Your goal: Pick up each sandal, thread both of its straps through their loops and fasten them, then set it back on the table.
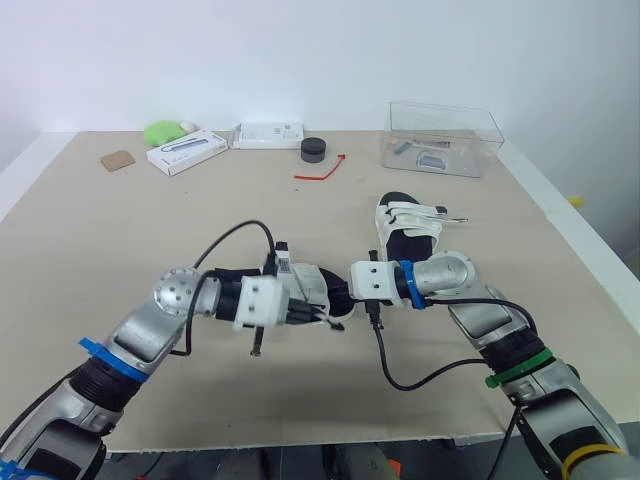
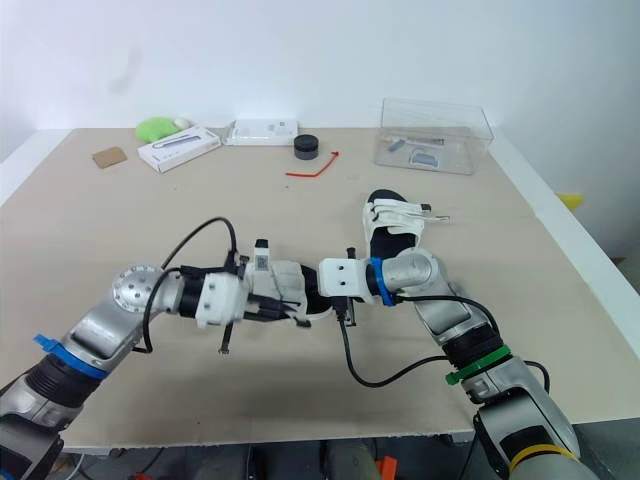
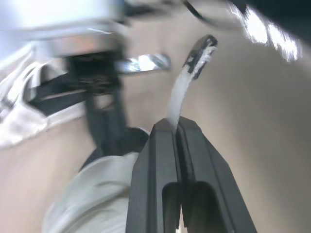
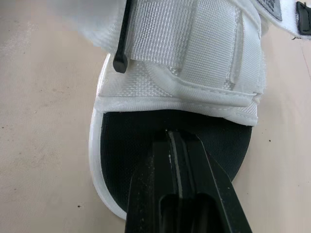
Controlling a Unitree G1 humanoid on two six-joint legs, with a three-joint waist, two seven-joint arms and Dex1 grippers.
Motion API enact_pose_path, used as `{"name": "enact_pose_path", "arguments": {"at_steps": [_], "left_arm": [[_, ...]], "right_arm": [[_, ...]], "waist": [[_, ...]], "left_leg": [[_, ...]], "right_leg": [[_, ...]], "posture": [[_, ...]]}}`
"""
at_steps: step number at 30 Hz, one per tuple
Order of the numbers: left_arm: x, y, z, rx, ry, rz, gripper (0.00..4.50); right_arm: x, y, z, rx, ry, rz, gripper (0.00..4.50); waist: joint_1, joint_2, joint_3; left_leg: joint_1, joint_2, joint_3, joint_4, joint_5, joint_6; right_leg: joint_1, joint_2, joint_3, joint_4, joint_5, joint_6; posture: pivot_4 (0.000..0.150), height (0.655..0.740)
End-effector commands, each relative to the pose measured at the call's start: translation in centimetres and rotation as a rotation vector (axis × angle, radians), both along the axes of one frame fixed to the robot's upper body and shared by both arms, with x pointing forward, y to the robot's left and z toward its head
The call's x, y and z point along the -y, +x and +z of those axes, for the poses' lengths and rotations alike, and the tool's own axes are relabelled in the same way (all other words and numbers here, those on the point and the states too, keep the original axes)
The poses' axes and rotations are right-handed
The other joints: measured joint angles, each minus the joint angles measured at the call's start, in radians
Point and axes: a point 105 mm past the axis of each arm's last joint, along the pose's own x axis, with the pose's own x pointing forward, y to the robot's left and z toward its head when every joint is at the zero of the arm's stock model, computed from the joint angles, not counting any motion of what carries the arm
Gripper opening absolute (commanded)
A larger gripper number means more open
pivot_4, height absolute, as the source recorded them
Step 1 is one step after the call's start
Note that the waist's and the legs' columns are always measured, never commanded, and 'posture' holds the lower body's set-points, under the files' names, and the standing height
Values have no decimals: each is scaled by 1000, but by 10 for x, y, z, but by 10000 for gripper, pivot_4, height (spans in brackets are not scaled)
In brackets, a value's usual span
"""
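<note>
Left eye view: near the middle of the beige table, the left gripper and right gripper meet at a white fabric sandal with a black footbed. A second white sandal lies just behind. Farther back are a clear plastic box and a flat white carton, its print unreadable.

Left wrist view: the left gripper is clamped tight on a white webbing strap.

Right wrist view: the right gripper has its fingers pressed together, tips on the footbed. A grey label is illegible.
</note>
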Motion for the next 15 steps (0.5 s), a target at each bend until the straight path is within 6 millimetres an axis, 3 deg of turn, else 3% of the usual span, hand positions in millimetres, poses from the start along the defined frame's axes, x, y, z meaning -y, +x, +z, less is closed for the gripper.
{"name": "enact_pose_path", "arguments": {"at_steps": [1,7,15], "left_arm": [[-1,10,32,-187,-147,64,701],[-9,38,47,-360,-250,186,701],[-20,71,23,-402,-201,331,701]], "right_arm": [[27,-3,-45,-129,-161,-90,0],[28,-1,-45,-127,-163,-94,0],[28,-1,-45,-125,-159,-100,0]], "waist": [[0,0,0],[-1,0,0],[0,-1,0]], "left_leg": [[0,0,0,0,0,0],[0,-1,-1,0,0,0],[-1,-1,-1,0,1,-1]], "right_leg": [[0,0,0,0,0,0],[0,1,0,0,1,2],[-1,0,1,0,0,-1]], "posture": [[1500,7400],[1500,7400],[1500,7400]]}}
